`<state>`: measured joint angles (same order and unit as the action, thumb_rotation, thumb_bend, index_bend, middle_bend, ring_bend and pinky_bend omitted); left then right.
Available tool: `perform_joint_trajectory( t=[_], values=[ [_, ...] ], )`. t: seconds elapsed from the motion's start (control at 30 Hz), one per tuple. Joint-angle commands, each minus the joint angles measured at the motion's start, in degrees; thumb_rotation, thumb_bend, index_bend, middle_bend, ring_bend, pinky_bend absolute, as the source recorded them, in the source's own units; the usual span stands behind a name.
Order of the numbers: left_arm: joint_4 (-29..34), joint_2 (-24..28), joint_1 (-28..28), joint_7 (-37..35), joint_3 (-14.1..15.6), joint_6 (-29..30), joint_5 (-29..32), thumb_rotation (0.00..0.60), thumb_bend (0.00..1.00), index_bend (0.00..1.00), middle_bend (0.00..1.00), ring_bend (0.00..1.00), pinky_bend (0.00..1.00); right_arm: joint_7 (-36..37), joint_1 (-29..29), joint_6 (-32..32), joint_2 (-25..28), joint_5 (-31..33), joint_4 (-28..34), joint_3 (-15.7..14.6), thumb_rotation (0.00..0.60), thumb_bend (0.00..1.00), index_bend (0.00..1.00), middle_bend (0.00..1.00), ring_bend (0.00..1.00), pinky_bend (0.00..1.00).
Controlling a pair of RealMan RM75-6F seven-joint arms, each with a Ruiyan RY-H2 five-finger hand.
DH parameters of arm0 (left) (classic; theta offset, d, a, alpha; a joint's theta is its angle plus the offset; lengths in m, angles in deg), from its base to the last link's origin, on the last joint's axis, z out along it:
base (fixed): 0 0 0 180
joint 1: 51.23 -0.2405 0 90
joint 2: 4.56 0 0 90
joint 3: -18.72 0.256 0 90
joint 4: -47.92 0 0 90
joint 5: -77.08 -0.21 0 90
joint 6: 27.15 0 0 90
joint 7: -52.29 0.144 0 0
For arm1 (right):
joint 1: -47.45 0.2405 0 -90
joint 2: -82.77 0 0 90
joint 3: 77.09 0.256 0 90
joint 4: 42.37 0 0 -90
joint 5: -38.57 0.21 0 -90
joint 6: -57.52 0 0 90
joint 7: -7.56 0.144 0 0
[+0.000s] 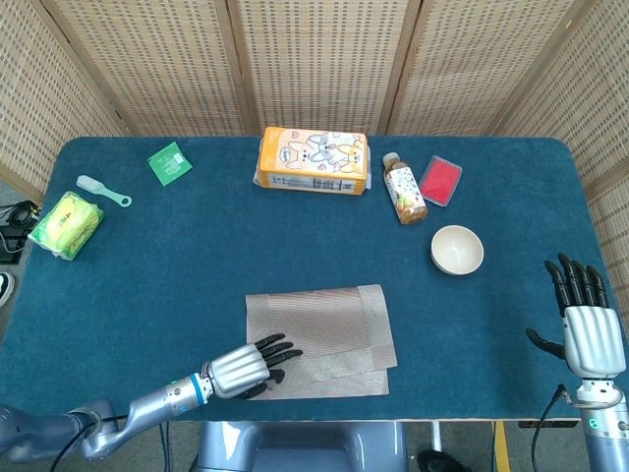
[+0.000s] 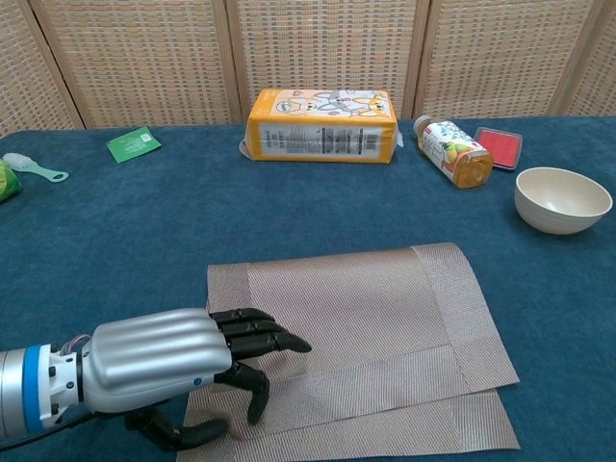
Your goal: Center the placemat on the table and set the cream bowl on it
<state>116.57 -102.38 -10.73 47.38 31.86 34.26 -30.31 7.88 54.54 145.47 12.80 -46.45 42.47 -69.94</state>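
Note:
The grey woven placemat (image 1: 319, 324) (image 2: 356, 327) lies near the table's front edge, a little left of centre, doubled over so that a lower layer shows along its near side. My left hand (image 1: 246, 364) (image 2: 164, 361) is at its near-left corner, fingers lying on top and the thumb bent down onto it. The cream bowl (image 1: 457, 250) (image 2: 563, 199) stands upright and empty on the blue cloth, to the right of the mat and apart from it. My right hand (image 1: 590, 329) hovers at the front right corner with its fingers spread, holding nothing.
Along the back stand a yellow-orange snack pack (image 1: 313, 160) (image 2: 321, 125), a lying juice bottle (image 1: 404, 188) (image 2: 452, 151) and a red case (image 1: 440, 180). At the left are a green packet (image 1: 169, 163), a small brush (image 1: 102, 190) and a green-yellow pack (image 1: 66, 224).

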Motion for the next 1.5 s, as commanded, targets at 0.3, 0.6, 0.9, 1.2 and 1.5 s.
perform_joint_trajectory(
  t=[0.3,0.6,0.9,1.2,1.5],
  values=[
    [-0.2,-0.4,-0.2,0.3,-0.4,0.3,0.8,0.6,0.55,0.57,0.0,0.0,0.0,0.3,0.0,-0.1,0.2,0.0,0.2,0.1,0.6,0.0,0.02,0.0,0.0,0.0],
    [-0.2,-0.6,-0.2,0.7,-0.7,0.2,1.3,0.6,0.65,0.66,0.0,0.0,0.0,0.2,-0.1,0.0,0.2,-0.1,0.3,0.1,0.6,0.0,0.02,0.0,0.0,0.0],
    [0.6,-0.6,-0.3,-0.2,-1.9,0.9,2.5,0.6,0.76,0.8,0.0,0.0,0.0,0.3,-0.2,-0.1,0.2,-0.1,0.3,0.2,0.6,0.0,0.02,0.0,0.0,0.0],
    [9.8,3.5,0.1,1.0,-9.5,1.3,9.9,0.6,0.78,0.82,0.0,0.0,0.0,0.3,-0.2,-0.1,0.3,-0.1,0.3,0.2,0.6,0.0,0.02,0.0,0.0,0.0],
    [16.1,7.5,4.0,6.6,-22.4,-7.4,27.3,0.6,0.78,0.83,0.0,0.0,0.0,0.1,-0.2,-0.1,0.3,0.0,0.3,0.3,0.6,0.0,0.02,0.0,0.0,0.0]
  ],
)
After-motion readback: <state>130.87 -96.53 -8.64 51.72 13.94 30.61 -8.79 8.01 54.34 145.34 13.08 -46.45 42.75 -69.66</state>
